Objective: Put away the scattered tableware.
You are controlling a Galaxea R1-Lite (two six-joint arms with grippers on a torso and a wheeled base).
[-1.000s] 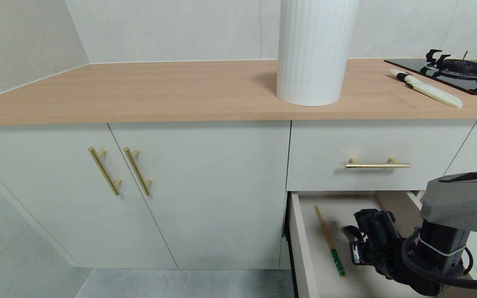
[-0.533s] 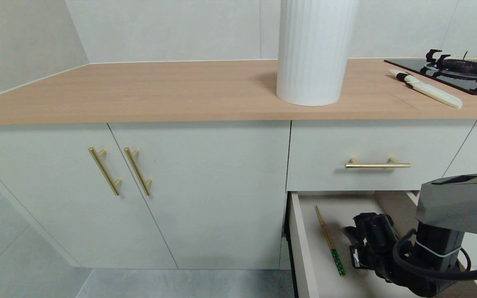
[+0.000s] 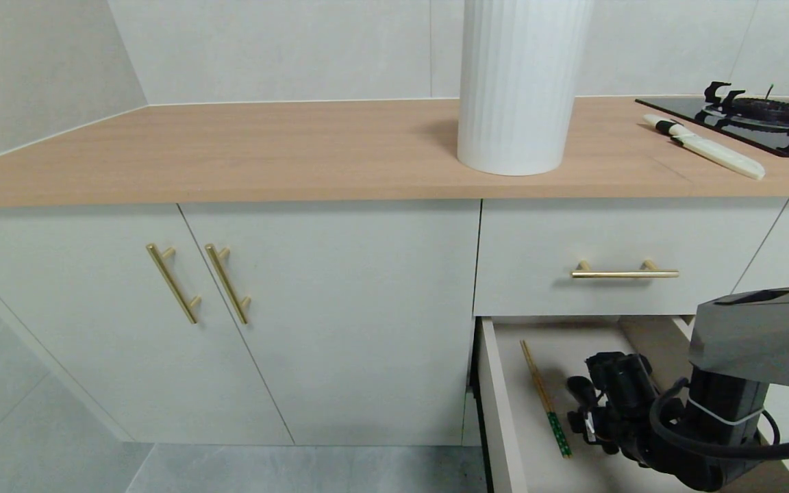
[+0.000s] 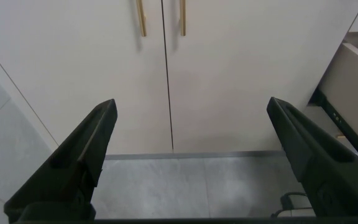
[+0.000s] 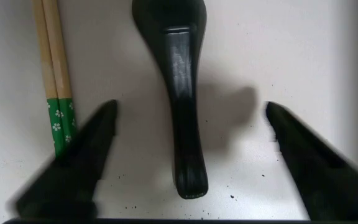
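Right gripper (image 5: 190,115): fingers spread wide, inside the open drawer (image 3: 498,404) over a black spoon (image 5: 185,87) lying flat on its floor just beside green-ended chopsticks (image 5: 51,68). Left gripper (image 4: 191,112): likewise spread, empty, facing the cabinet doors (image 4: 229,68). White knife (image 3: 706,147) lies on the counter (image 3: 264,150).

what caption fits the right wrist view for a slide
Open right gripper poised over a black spoon lying flat in the drawer beside chopsticks.
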